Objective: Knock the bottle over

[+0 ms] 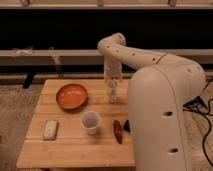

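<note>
The small clear-whitish bottle stands upright on the wooden table, right of the orange bowl. My gripper hangs straight down over the bottle, its tip right at the bottle's top. The white arm bends in from the right and covers the table's right side.
An orange bowl sits at the back left of the table. A translucent cup stands in the middle. A flat white block lies at the front left. A dark reddish object lies right of the cup. A rail runs behind the table.
</note>
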{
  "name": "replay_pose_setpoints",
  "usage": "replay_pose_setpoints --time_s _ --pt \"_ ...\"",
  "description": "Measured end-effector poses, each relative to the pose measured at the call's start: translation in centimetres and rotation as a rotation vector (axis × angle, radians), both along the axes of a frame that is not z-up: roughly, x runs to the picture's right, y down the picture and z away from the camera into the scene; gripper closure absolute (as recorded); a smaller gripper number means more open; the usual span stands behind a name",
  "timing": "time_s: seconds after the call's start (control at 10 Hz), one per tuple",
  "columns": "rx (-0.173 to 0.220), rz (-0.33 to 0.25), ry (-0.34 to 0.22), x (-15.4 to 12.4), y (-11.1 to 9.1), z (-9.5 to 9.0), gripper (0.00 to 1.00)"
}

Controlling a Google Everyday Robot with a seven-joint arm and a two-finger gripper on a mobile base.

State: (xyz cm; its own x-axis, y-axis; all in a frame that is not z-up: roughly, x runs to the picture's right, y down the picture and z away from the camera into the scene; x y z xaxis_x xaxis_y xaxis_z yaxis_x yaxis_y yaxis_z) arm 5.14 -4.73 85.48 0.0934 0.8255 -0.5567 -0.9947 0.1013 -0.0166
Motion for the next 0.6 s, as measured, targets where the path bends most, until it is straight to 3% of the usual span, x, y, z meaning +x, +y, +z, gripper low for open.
replay_pose_setpoints --time_s 0.3,0.6 --pt "-0.013 0.004 -0.038 -0.8 0.6 1.4 0.35" --pt "-0.027 -0.001 -0.095 -4.0 1.1 1.2 0.35"
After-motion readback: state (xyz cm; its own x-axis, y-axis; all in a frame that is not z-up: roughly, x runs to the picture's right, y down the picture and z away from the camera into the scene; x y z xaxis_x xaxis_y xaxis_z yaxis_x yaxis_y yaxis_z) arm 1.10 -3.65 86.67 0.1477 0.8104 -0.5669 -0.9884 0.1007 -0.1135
